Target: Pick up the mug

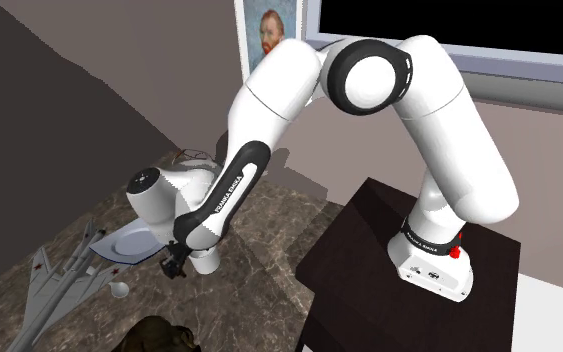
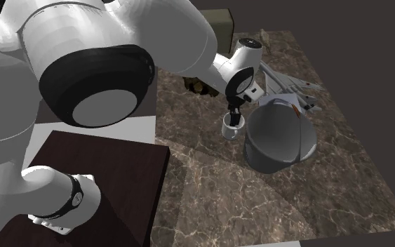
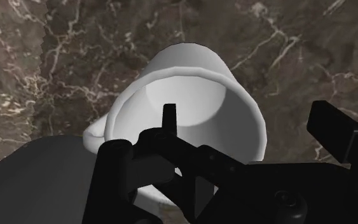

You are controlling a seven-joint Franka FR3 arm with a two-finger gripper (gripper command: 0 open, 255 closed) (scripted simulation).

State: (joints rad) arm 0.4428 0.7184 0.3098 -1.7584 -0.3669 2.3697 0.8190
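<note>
Just right of centre in the second exterior view, the white mug (image 2: 232, 129) stands upright on the dark marble table (image 2: 210, 189), beside a big grey bowl (image 2: 280, 144), with my gripper (image 2: 233, 114) directly above it. Seen from the wrist, the fingers (image 3: 334, 130) stand apart, one over the mug's mouth, one outside its rim, gripping nothing. I judge this the approach; next I must lower, then close on the wall.

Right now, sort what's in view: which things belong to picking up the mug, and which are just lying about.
Job: white mug; gripper, open at its rim.
Lying about: grey bowl; model jet; portrait.
</note>
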